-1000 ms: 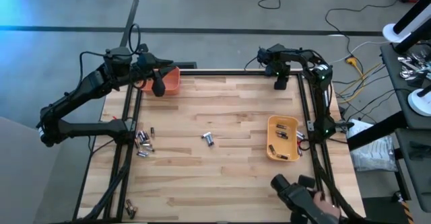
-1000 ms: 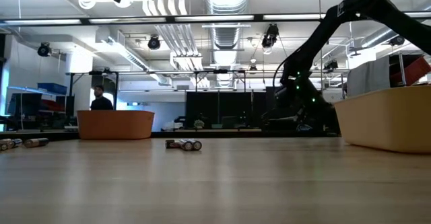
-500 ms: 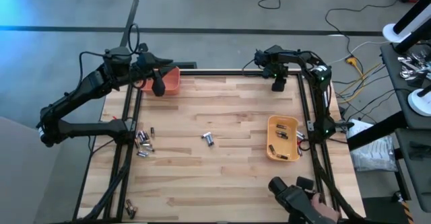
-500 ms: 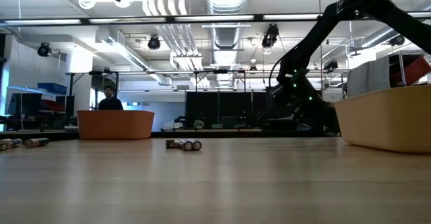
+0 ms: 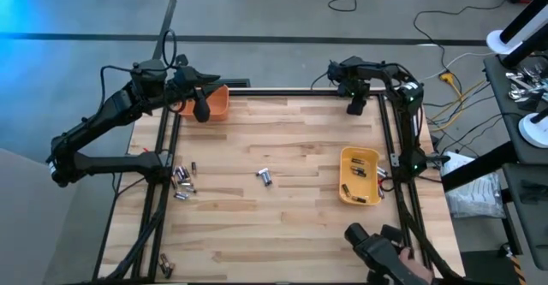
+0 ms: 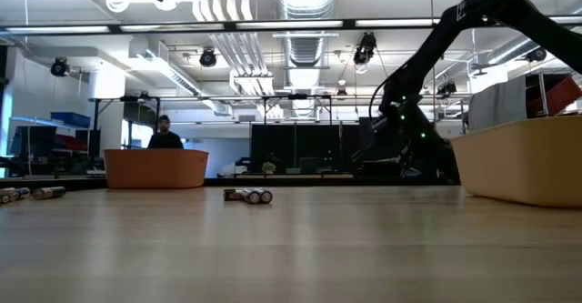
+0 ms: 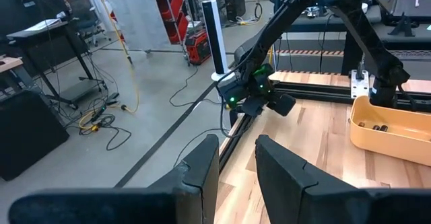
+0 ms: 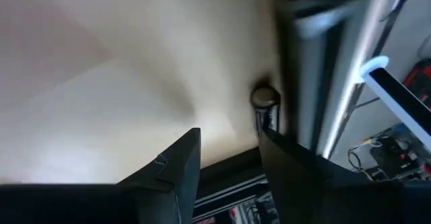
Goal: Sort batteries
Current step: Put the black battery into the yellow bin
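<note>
Dark right gripper (image 5: 356, 107) has swung back from half a second earlier

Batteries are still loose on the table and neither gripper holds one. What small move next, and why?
Probably swing the right gripper from the far edge toward the loose pair of batteries mid-table. Its fingers stand apart with nothing between them, and that pair lies well left of the yellow bin. The left gripper waits by the orange bin.

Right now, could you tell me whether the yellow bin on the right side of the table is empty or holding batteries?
Holding some: the yellow bin has several small dark batteries lying inside it, seen from above.
</note>
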`<action>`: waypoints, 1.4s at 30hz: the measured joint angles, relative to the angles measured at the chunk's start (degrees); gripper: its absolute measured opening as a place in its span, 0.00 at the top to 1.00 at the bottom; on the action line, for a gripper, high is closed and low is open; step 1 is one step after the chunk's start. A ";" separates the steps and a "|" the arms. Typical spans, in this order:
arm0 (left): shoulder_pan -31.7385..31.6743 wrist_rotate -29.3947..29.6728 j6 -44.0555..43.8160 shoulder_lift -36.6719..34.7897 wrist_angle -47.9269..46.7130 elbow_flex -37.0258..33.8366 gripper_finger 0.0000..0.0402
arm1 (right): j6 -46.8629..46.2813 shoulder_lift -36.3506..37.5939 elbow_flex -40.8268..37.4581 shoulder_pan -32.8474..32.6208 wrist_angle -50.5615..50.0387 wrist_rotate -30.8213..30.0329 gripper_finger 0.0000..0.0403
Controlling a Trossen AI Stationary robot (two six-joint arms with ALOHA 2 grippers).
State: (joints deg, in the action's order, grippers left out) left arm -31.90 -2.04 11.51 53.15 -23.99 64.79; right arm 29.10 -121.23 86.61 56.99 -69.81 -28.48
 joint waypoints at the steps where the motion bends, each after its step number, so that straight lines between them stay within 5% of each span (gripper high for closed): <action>1: 0.01 0.00 0.00 0.00 -0.01 0.00 0.80 | -0.11 0.00 0.00 -0.34 -0.98 0.49 0.65; 21: 0.01 0.00 0.02 0.02 -0.02 0.00 0.80 | 1.92 0.85 -0.72 1.07 -1.65 0.45 0.63; 42: 0.02 -0.02 0.00 0.02 -0.02 0.00 0.80 | -2.76 -1.53 -2.49 1.18 -1.67 6.38 0.88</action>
State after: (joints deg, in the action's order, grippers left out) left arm -31.88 -2.07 11.51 53.17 -24.01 64.79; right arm 26.34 -122.76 84.12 58.17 -71.48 -22.10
